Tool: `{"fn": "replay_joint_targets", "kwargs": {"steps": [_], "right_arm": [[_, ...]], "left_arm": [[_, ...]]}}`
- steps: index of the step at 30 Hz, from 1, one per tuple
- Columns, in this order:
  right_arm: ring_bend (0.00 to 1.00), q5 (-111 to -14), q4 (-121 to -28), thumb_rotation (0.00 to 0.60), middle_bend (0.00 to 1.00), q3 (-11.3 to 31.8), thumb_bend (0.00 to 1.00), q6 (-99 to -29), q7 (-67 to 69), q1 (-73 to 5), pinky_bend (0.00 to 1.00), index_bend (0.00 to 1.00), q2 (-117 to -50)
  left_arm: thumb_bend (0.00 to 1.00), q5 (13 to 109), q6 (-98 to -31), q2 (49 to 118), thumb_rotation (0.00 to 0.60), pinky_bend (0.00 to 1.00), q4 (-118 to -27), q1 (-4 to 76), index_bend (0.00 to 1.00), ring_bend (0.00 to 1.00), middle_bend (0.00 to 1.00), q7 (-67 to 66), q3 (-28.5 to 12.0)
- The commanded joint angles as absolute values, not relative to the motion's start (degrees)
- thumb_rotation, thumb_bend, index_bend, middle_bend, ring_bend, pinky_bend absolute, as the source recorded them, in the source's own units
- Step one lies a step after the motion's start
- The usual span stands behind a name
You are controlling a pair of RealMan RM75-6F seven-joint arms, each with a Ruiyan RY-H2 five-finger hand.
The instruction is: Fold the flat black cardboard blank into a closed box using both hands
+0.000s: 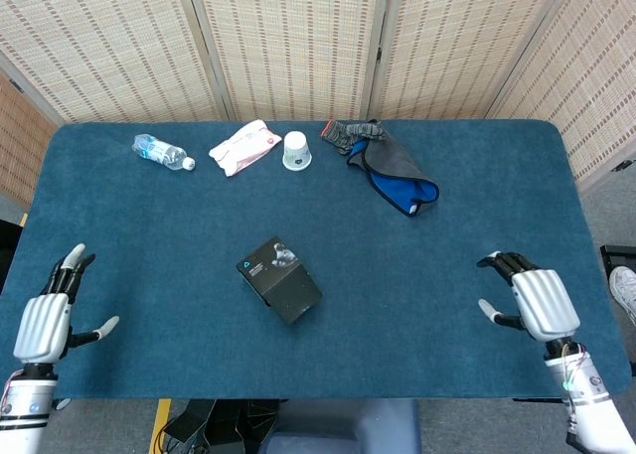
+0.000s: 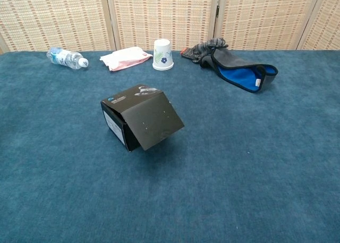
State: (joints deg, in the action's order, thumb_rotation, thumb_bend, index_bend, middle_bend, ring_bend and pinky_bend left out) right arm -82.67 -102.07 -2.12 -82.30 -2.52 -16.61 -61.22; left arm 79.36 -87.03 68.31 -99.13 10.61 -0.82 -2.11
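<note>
The black cardboard box (image 1: 279, 279) (image 2: 139, 123) stands folded on the blue table, near its middle, with one flap slanting out over its front side. My left hand (image 1: 45, 320) hovers at the table's near left corner, fingers spread, holding nothing. My right hand (image 1: 535, 300) is at the near right edge, fingers apart and empty. Both hands are far from the box. The chest view shows neither hand.
Along the far edge lie a water bottle (image 1: 161, 153) (image 2: 66, 57), a pink-and-white packet (image 1: 244, 146) (image 2: 125, 58), an upturned paper cup (image 1: 296, 150) (image 2: 162, 54) and a grey-and-blue cloth bag (image 1: 392, 171) (image 2: 240, 72). Wicker screens stand behind the table.
</note>
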Motion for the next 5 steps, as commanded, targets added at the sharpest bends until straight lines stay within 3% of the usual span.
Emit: {"fn": "replay_joint_targets", "kwargs": {"steps": [1, 5], "right_arm": [[0.3, -84.08, -99.98, 0.6, 0.29, -2.76, 0.22, -84.84, -0.51, -14.13, 0.49, 0.31, -62.23], [0.3, -84.71, -99.25, 0.6, 0.29, -2.8, 0.22, -87.42, 0.93, -11.4, 0.49, 0.31, -63.25]], "left_arm": [[0.15, 82.19, -90.85, 68.51, 0.6, 0.27, -100.55, 7.27, 0.1, 0.01, 0.0, -3.9, 0.06], [0.15, 84.99, -94.43, 69.17, 0.6, 0.27, -100.83, 5.05, 0.1, 0.01, 0.0, -6.98, 0.81]]}}
